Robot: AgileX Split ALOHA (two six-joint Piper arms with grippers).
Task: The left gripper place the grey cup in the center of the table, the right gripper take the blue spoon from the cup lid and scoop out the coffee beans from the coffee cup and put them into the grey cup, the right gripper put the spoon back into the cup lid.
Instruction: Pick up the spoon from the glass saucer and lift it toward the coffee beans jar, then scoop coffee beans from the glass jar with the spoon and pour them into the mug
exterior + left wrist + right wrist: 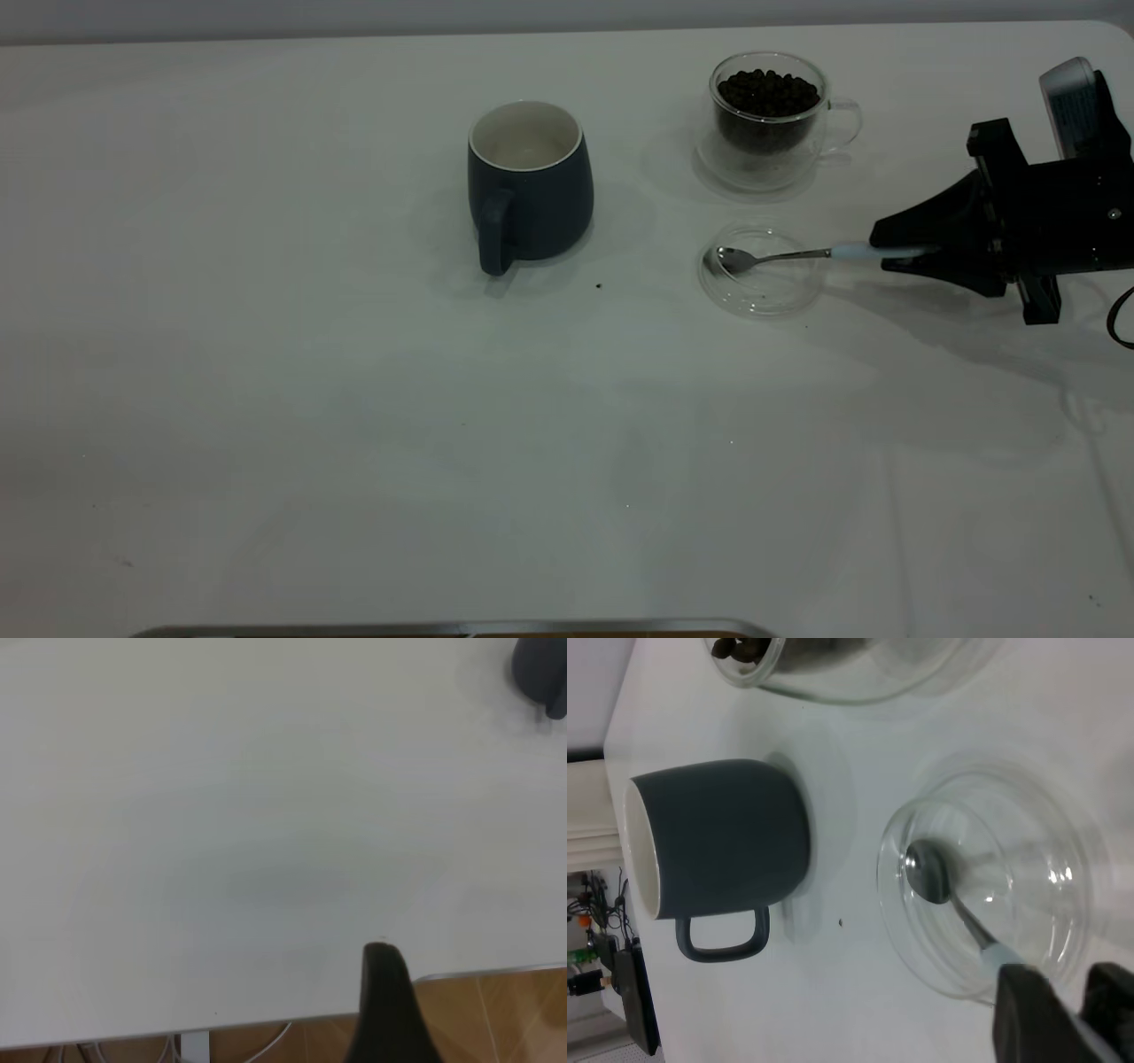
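The grey cup stands upright near the middle of the table, handle toward the front, its white inside showing no beans; it also shows in the right wrist view and far off in the left wrist view. To its right the blue spoon lies with its bowl in the cup lid. My right gripper is shut on the spoon's pale handle, just outside the lid's rim. Behind the lid stands the coffee cup, heaped with coffee beans. My left gripper hangs over the table's front edge.
A small dark speck lies on the table between the grey cup and the lid. A metal rim runs along the front edge. The right arm's body fills the far right side.
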